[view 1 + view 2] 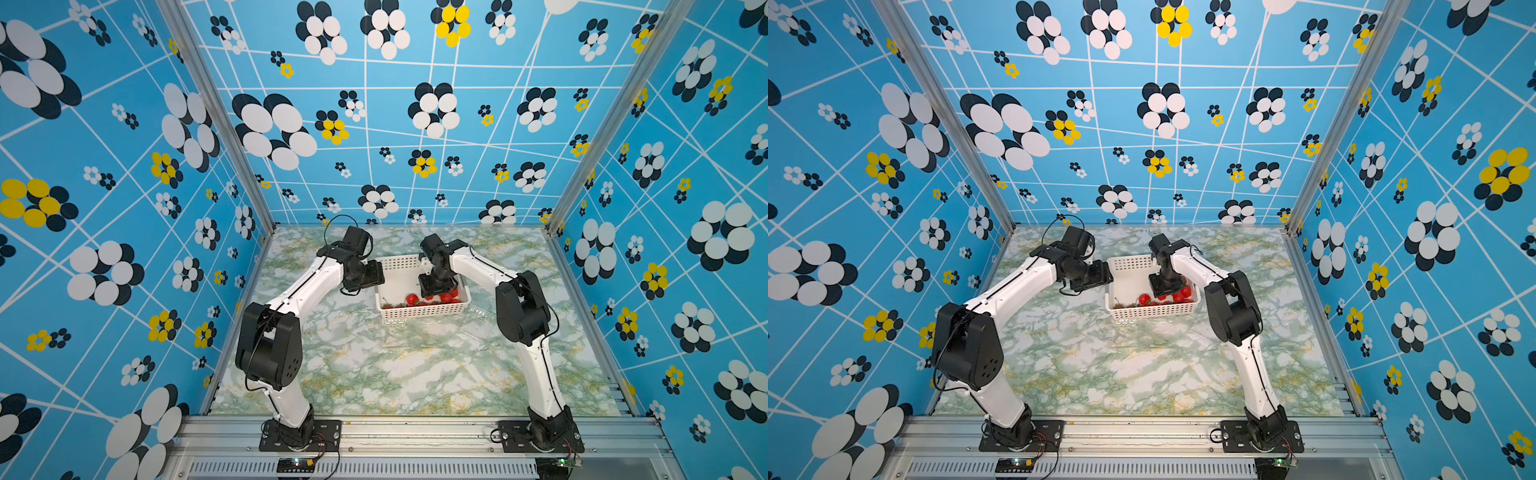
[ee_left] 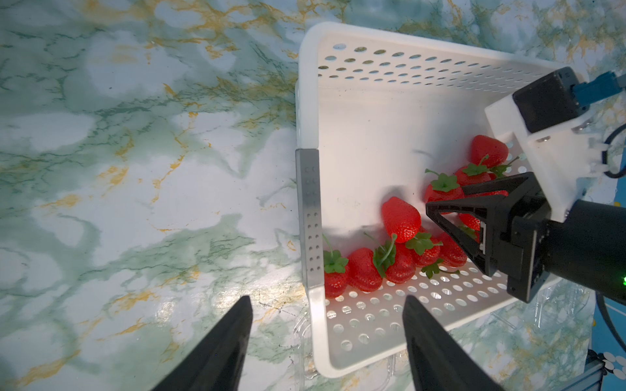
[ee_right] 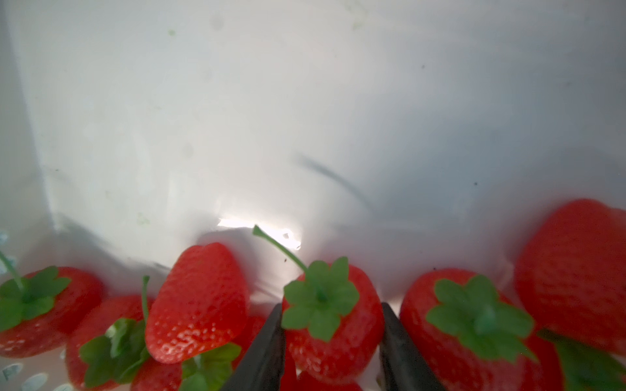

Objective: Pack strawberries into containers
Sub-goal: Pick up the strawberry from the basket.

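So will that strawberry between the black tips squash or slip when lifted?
The strawberry has glossy, slick-looking skin, so it may slip rather than squash. Its rounded, tapering body could swivel between the narrow tips of the right tool. Small beside them, it is probably light.

White arms [image 1: 305, 286] — black joints [image 1: 270, 349], cables [image 1: 337, 218]

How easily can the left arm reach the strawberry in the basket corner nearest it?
Probably easily. The left gripper hangs open over the basket's rim, and that corner strawberry lies just inside, nothing above it. The right gripper sits further along. The wall may crowd one finger.
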You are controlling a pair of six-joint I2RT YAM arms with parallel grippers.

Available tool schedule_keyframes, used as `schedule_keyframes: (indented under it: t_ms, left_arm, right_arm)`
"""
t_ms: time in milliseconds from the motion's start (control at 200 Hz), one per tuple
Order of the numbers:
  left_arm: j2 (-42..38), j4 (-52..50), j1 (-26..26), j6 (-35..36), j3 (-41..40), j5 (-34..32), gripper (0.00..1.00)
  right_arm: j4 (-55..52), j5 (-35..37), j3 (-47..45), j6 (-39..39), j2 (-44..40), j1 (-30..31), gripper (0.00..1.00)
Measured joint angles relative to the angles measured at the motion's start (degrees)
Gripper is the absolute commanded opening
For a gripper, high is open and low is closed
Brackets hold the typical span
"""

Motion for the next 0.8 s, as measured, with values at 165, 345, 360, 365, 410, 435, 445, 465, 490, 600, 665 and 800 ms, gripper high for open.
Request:
schedule_keyframes:
  t_ms: [165,345,360,365,410,435,445,465,490,600,665,800]
  left_arm:
    - [-1.0,0.2,0.0,0.0,-1.0,0.0,0.72]
    - [-2.5,0.2,0.3,0.0,-2.0,0.0,0.72]
    - [-2.6,0.2,0.3,0.0,-2.1,0.0,0.72]
    - [-2.6,0.2,0.3,0.0,-2.1,0.0,0.72]
    - [-3.0,0.2,0.4,0.0,-2.5,0.0,0.72]
    - [-3.2,0.2,0.4,0.0,-2.7,0.0,0.72]
    - [-3.3,0.2,0.4,0.0,-2.8,0.0,0.72]
    - [-3.5,0.2,0.4,0.0,-2.9,0.0,0.72]
    - [-3.7,0.2,0.4,0.0,-3.1,0.0,0.71]
    - [-5.2,0.3,0.4,0.0,-4.5,0.0,0.71]
    - [-6.7,0.2,0.4,0.0,-6.1,0.0,0.71]
    - [-10.7,0.1,0.4,-0.4,-9.9,-0.1,0.71]
  right_arm:
    - [0.0,0.3,0.0,0.0,-0.5,0.0,0.18]
    - [0.0,0.3,-0.1,0.4,-4.6,0.0,0.17]
    - [0.1,0.3,-0.1,0.4,-5.1,0.0,0.17]
    - [0.1,0.3,-0.1,0.5,-5.4,0.0,0.17]
    - [0.2,0.3,-0.2,0.6,-7.1,0.0,0.17]
    - [0.2,0.2,-0.2,0.7,-7.9,0.0,0.17]
    - [0.2,0.3,-0.2,0.8,-8.3,0.0,0.17]
    - [0.2,0.2,-0.2,0.9,-9.1,0.0,0.17]
    - [0.2,0.2,-0.2,1.2,-9.9,0.0,0.17]
    - [0.4,-0.3,-0.8,1.9,-13.3,0.3,0.17]
    - [0.3,-0.4,-2.0,2.0,-15.3,1.1,0.17]
    - [0.2,-1.0,-6.9,2.9,-20.8,5.1,0.18]
